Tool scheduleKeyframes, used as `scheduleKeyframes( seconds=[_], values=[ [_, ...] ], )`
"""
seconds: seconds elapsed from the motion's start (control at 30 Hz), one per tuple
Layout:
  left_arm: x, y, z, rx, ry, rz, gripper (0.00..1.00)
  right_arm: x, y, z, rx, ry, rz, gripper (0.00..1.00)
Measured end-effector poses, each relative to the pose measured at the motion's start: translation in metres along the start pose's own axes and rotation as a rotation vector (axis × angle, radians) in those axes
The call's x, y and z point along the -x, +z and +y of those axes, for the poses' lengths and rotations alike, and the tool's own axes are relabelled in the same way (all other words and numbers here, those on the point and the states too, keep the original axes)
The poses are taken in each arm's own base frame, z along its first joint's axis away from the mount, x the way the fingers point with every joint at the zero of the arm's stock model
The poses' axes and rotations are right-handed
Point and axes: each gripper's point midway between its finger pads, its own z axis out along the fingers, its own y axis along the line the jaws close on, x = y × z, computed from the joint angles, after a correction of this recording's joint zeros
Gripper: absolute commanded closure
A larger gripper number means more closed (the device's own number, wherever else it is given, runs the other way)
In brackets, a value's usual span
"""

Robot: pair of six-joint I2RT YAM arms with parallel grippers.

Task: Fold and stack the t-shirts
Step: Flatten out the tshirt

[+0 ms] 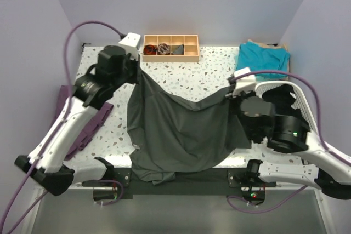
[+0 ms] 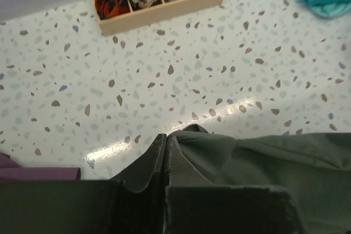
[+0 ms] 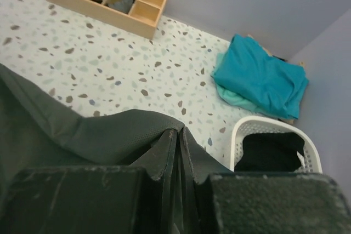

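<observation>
The left gripper [image 2: 164, 142] and right gripper [image 3: 180, 135] each clamp the upper edge of the charcoal t-shirt [image 1: 175, 130]. It hangs spread above the tabletop [image 1: 208, 75] centre, likely for laying flat. The teal t-shirt [image 1: 262, 57] lies folded at the far right corner.

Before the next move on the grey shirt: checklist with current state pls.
1. Left pincer shut on the edge of the grey shirt: ok.
2. Right pincer shut on the shirt's opposite end: ok.
3. Held edge taut between the pincers: not ok, it sags in the middle.
4. Shirt fully on the table: not ok, its lower part hangs over the near edge.
5. Teal shirt out of the way: ok, at the far right corner, apart from the grey one.
6. Tray clear of the cloth: ok, at the far edge.
</observation>
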Motion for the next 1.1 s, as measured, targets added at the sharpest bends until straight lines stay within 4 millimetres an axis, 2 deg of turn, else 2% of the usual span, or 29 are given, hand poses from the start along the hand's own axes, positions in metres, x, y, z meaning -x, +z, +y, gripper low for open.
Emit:
scheduleKeyframes(
  seconds=[0.13,0.2,0.27,0.37,0.53,0.6,0.7,0.8,0.93,1.1],
  values=[
    [-0.051,0.069,0.005,0.069,0.028,0.153,1.00,-0.034,0.026,0.015,-0.104,-0.073,0.061,0.95],
    [-0.063,0.095,0.009,0.096,0.033,0.193,1.00,-0.050,0.041,0.008,-0.167,-0.069,0.101,0.97],
    [-0.074,0.122,0.016,0.132,0.037,0.220,1.00,-0.063,0.059,-0.010,-0.249,-0.033,0.149,0.98],
    [-0.093,0.151,0.029,0.178,0.046,0.263,1.00,-0.080,0.082,-0.030,-0.338,0.000,0.209,1.00],
    [-0.120,0.192,0.065,0.249,0.034,0.321,1.00,-0.120,0.140,-0.024,-0.362,0.000,0.345,1.00],
    [-0.127,0.207,0.082,0.273,0.023,0.334,1.00,-0.137,0.162,-0.022,-0.363,0.009,0.397,1.00],
    [-0.130,0.228,0.099,0.287,0.007,0.334,1.00,-0.164,0.191,-0.031,-0.380,0.045,0.472,1.00],
    [-0.130,0.250,0.108,0.271,-0.010,0.324,1.00,-0.172,0.215,-0.040,-0.405,0.079,0.501,1.00],
    [-0.125,0.283,0.108,0.212,-0.017,0.303,1.00,-0.175,0.251,-0.048,-0.421,0.128,0.503,1.00],
    [-0.116,0.330,0.100,0.116,-0.034,0.259,1.00,-0.195,0.283,-0.058,-0.444,0.165,0.534,1.00]
  ],
)
